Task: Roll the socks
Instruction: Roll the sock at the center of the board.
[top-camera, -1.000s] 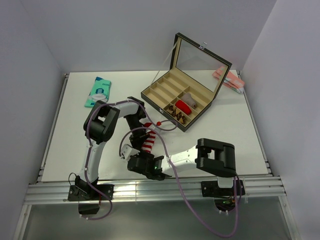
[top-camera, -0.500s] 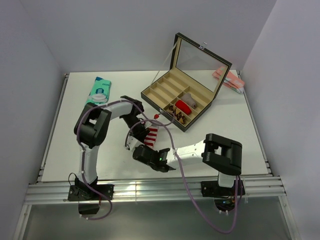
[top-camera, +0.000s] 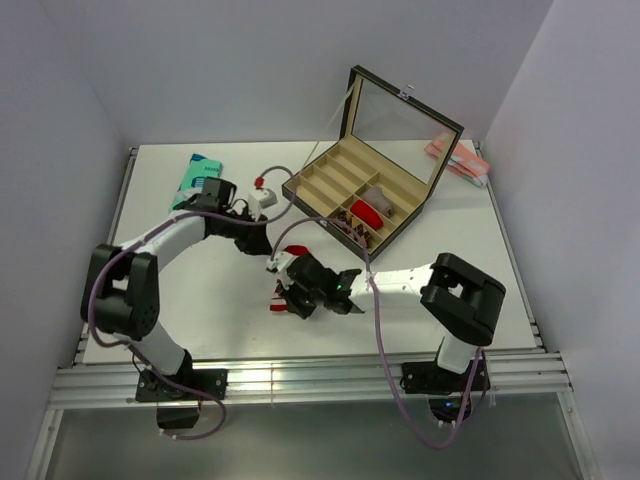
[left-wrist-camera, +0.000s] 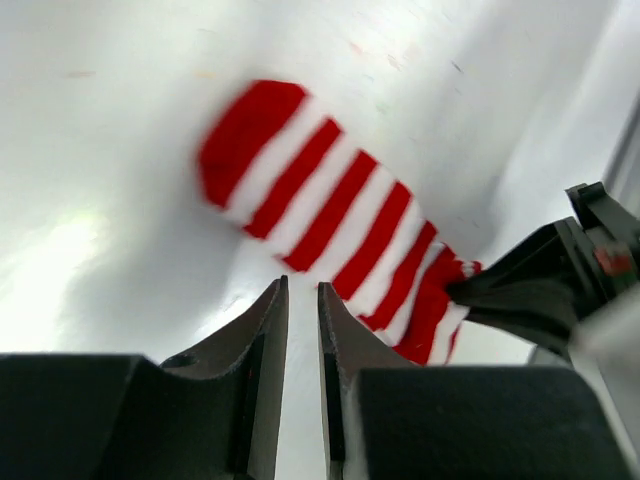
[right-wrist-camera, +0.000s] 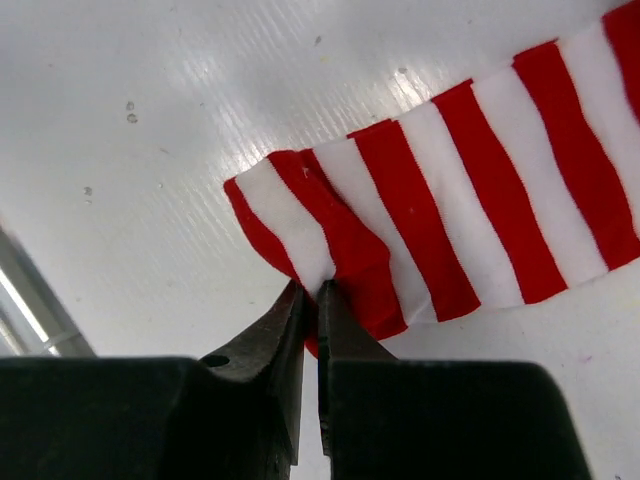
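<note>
- Right gripper (right-wrist-camera: 312, 290): clamped on the folded end of the striped sock (right-wrist-camera: 470, 200), which is laid flat on the table (right-wrist-camera: 150, 150).
- Left gripper (left-wrist-camera: 300, 290): slightly parted, nothing held.
- Risk: the fold could be lost if so thin a pinch is pulled.

Two socks: one striped sock (right-wrist-camera: 480, 220), one brown sock (top-camera: 357, 229). One open box (top-camera: 325, 180). One red roll (top-camera: 365, 212). Two packets: one teal packet (top-camera: 193, 178), one pink packet (top-camera: 456, 160). Two arms: left arm (top-camera: 175, 232), right arm (top-camera: 405, 280). Two hands: left hand (left-wrist-camera: 302, 290), right hand (right-wrist-camera: 310, 295). One bench (top-camera: 470, 240).
</note>
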